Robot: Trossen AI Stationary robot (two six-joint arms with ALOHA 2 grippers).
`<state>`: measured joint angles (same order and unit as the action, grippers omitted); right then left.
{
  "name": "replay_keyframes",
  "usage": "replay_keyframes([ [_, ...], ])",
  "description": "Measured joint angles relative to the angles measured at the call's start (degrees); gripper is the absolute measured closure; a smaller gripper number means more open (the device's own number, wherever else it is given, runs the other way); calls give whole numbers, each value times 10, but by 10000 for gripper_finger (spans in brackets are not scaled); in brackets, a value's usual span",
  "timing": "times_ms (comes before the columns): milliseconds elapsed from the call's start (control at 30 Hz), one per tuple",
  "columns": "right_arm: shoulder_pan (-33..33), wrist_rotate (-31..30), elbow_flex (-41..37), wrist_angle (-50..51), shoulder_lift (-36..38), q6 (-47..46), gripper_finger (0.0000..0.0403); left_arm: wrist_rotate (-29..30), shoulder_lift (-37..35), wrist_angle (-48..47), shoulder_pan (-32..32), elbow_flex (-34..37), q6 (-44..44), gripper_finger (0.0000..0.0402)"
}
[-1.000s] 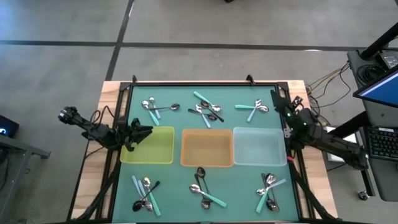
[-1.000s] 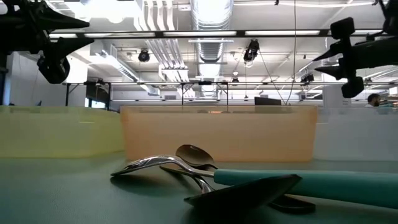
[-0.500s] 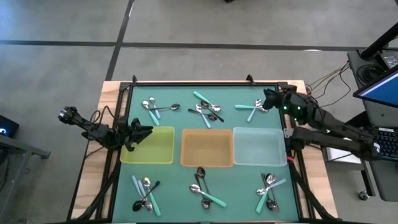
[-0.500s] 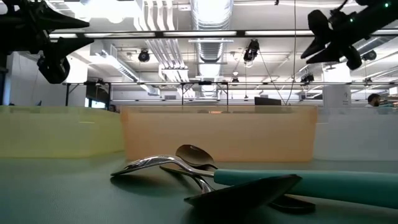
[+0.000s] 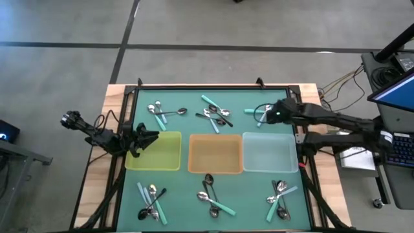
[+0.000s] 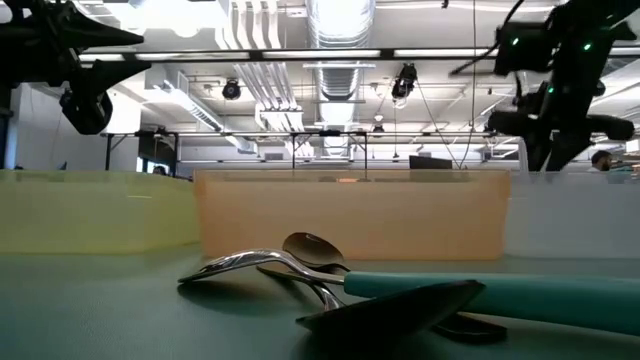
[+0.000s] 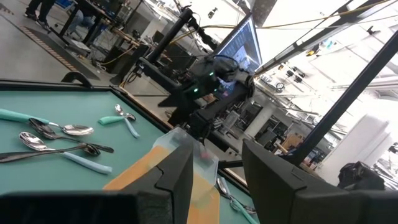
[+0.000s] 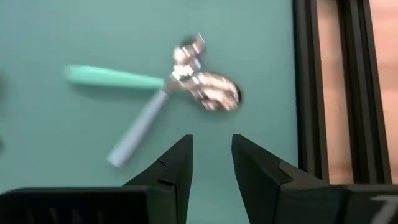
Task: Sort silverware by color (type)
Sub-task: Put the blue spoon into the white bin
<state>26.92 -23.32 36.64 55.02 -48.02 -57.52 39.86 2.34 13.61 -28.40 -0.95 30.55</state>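
1. The right gripper hangs over the far right group of spoons, near the black frame. Its fingers are a little apart and hold nothing. A green handle and a pale handle meet at one heap of shiny bowls. If the fingers go down on that heap, they may grab two spoons at once, and one would land with the wrong color

2. The gap between the fingers is small. If it misses a thin handle, a finger may push the spoon away or flip it

3. The spoons lie close to the frame. A knock could slide one up against the rail, where it would be hard to pick up

4. The left gripper waits at the left edge of the yellow tray, fingers apart and empty. It is well apart from the right arm, so a bump looks unlikely now

5. The yellow, orange and clear trays look empty. All the other spoons lie in small mixed heaps on the green tabletop, so nearly all the sorting is left

6. The bowls are smooth and shiny, so a grip there may slip. A handle looks like the safer place to hold
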Motion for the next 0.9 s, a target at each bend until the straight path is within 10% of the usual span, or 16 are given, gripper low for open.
replay_keyframes([
  [900, 0, 60, 5, -227, -273, -212, 300, 0, 0, 0, 0, 0, 0, 281],
])
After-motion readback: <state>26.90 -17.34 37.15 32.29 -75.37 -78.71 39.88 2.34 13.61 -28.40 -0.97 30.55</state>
